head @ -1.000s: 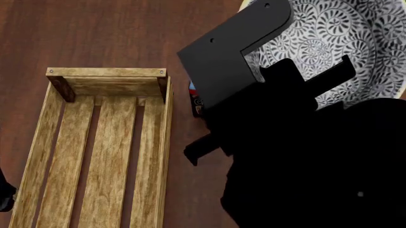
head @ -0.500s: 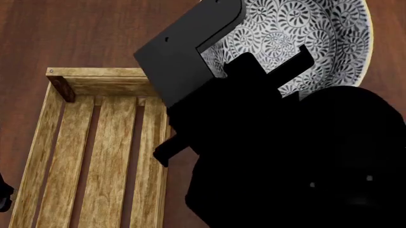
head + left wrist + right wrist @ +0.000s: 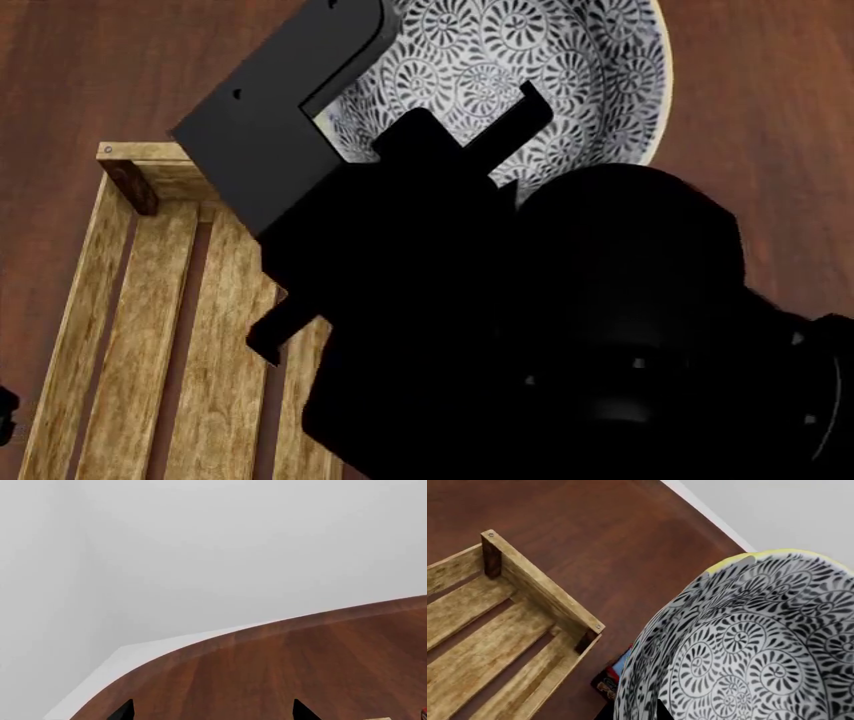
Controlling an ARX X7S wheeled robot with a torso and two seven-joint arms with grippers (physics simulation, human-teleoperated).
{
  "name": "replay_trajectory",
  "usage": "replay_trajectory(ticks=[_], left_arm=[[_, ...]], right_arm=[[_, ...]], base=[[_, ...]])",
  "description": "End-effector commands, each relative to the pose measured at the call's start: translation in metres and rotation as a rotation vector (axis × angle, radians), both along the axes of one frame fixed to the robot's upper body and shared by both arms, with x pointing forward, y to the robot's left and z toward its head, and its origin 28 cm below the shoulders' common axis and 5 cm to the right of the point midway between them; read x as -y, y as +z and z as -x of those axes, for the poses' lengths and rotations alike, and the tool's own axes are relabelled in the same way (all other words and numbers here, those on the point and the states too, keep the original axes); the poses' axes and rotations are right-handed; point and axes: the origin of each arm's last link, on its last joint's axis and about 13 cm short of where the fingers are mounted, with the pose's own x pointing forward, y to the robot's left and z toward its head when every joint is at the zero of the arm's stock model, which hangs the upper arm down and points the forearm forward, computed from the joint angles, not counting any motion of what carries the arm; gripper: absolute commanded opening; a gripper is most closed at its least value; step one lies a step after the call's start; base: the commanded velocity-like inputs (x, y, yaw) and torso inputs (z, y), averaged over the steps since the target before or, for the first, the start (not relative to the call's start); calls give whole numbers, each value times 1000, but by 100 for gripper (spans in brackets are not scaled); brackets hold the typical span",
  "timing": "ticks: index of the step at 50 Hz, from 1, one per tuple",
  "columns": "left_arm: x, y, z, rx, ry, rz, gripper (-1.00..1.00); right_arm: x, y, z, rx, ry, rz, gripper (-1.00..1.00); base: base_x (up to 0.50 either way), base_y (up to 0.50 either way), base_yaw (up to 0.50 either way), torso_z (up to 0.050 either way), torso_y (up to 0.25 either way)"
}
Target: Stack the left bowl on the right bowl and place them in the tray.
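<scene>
At the far left, the left gripper (image 3: 210, 715) is kept idle over bare bench (image 3: 300, 670), clear of the carry; only two fingertips show, parted, nothing between them. The tray (image 3: 134, 330) lies empty on the bench, open for the delivery. To its right, the patterned bowl (image 3: 534, 70) is held aloft beside the tray's far corner by the right gripper; its clenching on the rim is inferred, since the jaws are hidden.
</scene>
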Motion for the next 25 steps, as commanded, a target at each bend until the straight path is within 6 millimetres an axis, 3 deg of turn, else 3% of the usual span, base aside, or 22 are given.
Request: replay_trajectory(ticks=[1, 25], left_arm=[[-3, 0, 2, 0, 5, -4, 100], [-25, 1, 12, 0, 105, 17, 100]], right_arm=[[-11, 5, -4, 38, 30, 26, -100], [-33, 4, -6, 33, 105, 40, -100]], base=[[0, 0, 0, 0, 0], [0, 0, 0, 0, 1]])
